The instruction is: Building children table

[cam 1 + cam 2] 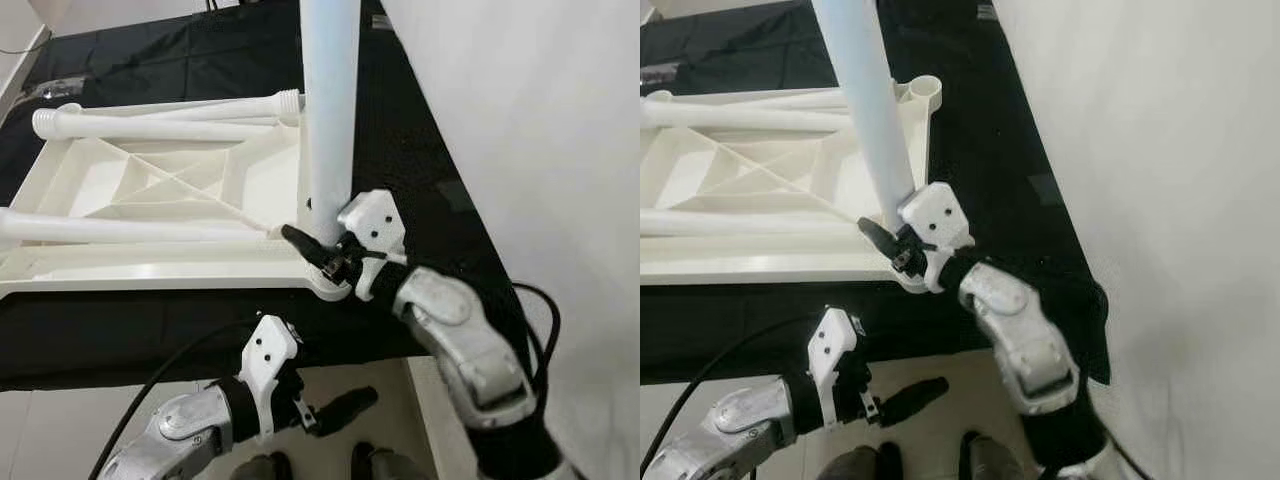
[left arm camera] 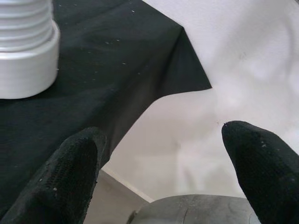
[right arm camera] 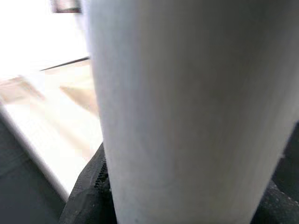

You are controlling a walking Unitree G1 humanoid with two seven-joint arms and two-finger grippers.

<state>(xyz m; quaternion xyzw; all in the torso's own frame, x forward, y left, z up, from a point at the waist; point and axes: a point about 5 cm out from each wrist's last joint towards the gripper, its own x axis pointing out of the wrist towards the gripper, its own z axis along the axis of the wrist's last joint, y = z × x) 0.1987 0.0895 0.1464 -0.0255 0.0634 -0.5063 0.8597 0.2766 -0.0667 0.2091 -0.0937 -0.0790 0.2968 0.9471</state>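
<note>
Right wrist view: my right gripper (image 1: 322,248) jaws clamp the upright table leg (image 1: 330,110) low, near its socket; rigid, light, slick plastic. Left gripper (image 1: 335,408) jaws open.

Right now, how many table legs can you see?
4. One leg stands upright in the tabletop's near right corner, held by the right gripper. Two legs lie along its far side, one along its near side. Others may be hidden.
</note>
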